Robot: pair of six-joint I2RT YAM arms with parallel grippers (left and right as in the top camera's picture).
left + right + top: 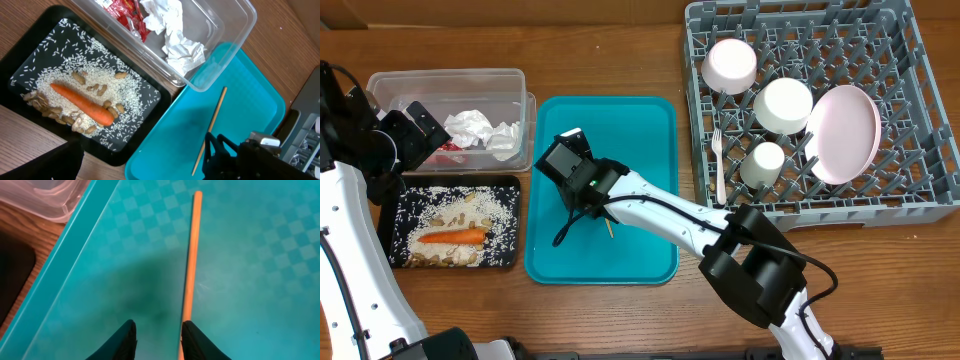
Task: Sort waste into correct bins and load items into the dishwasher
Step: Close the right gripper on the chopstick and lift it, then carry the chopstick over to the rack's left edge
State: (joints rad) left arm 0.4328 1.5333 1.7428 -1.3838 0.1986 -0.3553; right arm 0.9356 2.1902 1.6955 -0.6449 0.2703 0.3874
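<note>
A thin wooden stick [191, 255] [214, 120] lies on the teal tray [640, 120]. My right gripper [156, 337] is down over it, jaws apart; the stick runs along the inner edge of the right finger [200, 342], not pinched. My left gripper [418, 130] hovers open over the clear tub [450, 78], which holds white napkins [175, 35] and a red wrapper [125, 12]. The black tray [30, 50] carries a carrot [82, 102], grains and scraps. In the grey rack [920, 60] sit a plate [845, 135], two bowls [731, 65] [787, 105], a cup [764, 162] and a fork [719, 165].
The teal tray sits between the black tray and the rack. The right arm [670, 215] stretches across it from the lower right. The left arm [350, 240] stands along the table's left edge.
</note>
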